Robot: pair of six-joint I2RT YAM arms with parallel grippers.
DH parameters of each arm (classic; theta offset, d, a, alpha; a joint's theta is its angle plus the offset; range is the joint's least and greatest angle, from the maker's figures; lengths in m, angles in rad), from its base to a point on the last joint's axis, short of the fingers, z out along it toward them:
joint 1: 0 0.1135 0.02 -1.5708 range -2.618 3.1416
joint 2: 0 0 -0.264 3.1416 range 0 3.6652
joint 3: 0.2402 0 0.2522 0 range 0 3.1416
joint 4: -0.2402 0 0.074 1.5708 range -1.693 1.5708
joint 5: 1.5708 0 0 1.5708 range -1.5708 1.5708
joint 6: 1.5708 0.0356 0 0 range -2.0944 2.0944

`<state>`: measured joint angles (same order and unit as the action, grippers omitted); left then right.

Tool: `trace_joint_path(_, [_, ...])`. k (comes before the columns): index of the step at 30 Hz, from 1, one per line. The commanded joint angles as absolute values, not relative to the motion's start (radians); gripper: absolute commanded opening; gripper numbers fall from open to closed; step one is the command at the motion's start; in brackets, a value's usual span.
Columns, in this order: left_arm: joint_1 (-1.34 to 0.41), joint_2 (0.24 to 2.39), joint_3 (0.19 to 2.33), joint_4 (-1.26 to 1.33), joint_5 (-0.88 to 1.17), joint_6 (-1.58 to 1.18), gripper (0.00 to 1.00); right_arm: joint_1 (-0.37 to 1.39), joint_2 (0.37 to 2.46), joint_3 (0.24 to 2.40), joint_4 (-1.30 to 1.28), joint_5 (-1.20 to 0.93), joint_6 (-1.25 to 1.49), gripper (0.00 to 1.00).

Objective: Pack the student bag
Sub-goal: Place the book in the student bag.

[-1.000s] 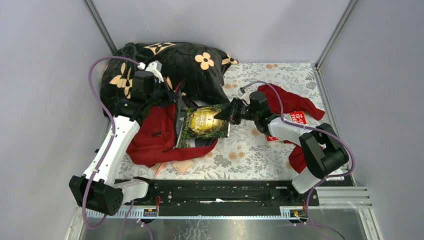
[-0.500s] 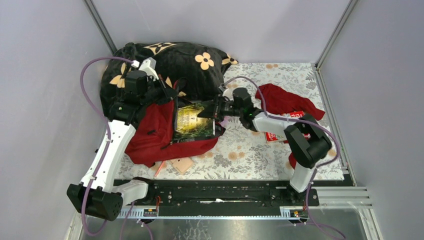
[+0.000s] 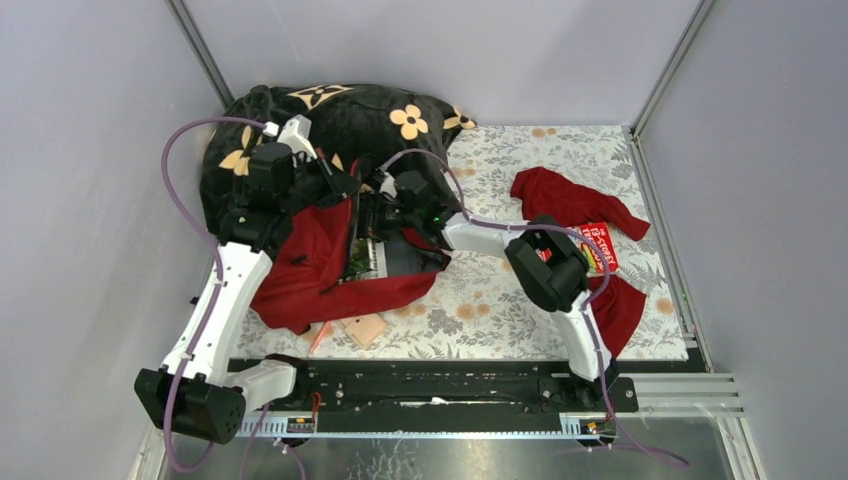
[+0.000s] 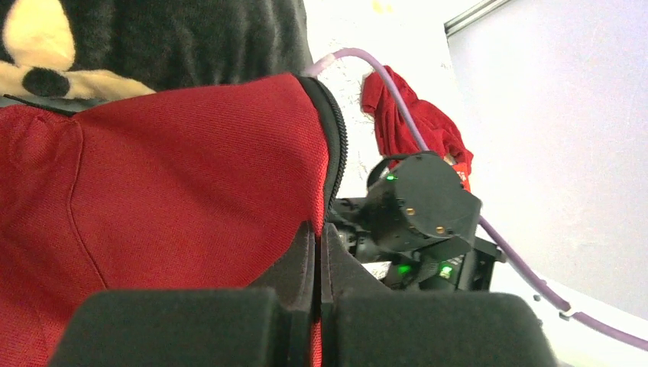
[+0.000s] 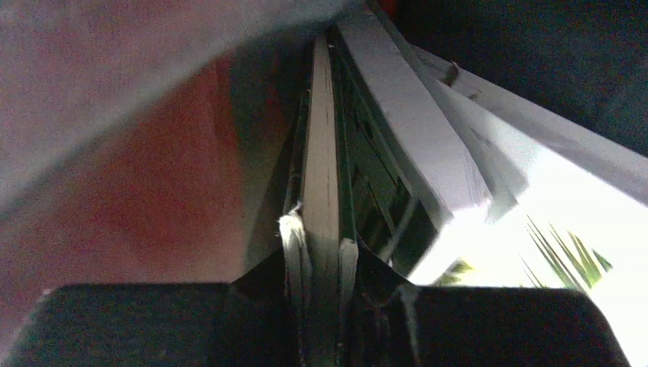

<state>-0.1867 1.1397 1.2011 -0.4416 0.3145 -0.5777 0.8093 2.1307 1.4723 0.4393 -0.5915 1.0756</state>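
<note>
The right pincer (image 5: 321,264) is clenched on the near edge of a thin book with a greenish cover (image 5: 319,153). The book stands on edge in the mouth of the dark-red fabric student bag (image 3: 310,270), beside white-paged books (image 5: 428,130) already inside. The left pincer (image 4: 318,233) is pinched tight on the bag's zippered flap, holding the opening up. The student bag lies on the left of the floral-patterned bench (image 3: 520,300), its top against a black plush blanket with orange flowers (image 3: 380,120). Packing looks partly done: this book seems nearly in, the zip is open, and a limp red garment (image 3: 570,200), a red-covered book and a tan card (image 3: 365,328) lie outside. The two arms crowd the opening, while the bench's right half offers room to withdraw.
</note>
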Motion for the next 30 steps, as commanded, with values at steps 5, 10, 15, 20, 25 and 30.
trace_joint_path(5, [-0.127, 1.113, 1.199, -0.294, 0.27, -0.63, 0.0, 0.863, 2.211, 1.747, -0.056, -0.405, 0.769, 0.74])
trace_joint_path(10, [-0.114, 1.141, 1.205, -0.28, 0.294, -0.646, 0.0, 0.858, 2.13, 1.778, -0.256, -0.237, 0.578, 1.0])
trace_joint_path(15, [-0.11, 1.147, 1.181, -0.248, 0.326, -0.666, 0.0, 0.857, 2.054, 1.777, -0.328, -0.14, 0.492, 1.0])
trace_joint_path(20, [-0.109, 1.145, 1.171, -0.244, 0.34, -0.666, 0.0, 0.85, 2.034, 1.734, -0.287, -0.194, 0.507, 0.98])
trace_joint_path(25, [-0.109, 1.141, 1.163, -0.244, 0.35, -0.666, 0.0, 0.849, 2.05, 1.7, -0.237, -0.259, 0.546, 0.68])
trace_joint_path(30, [-0.108, 1.14, 1.156, -0.236, 0.366, -0.673, 0.0, 0.85, 2.068, 1.696, -0.196, -0.318, 0.579, 0.49])
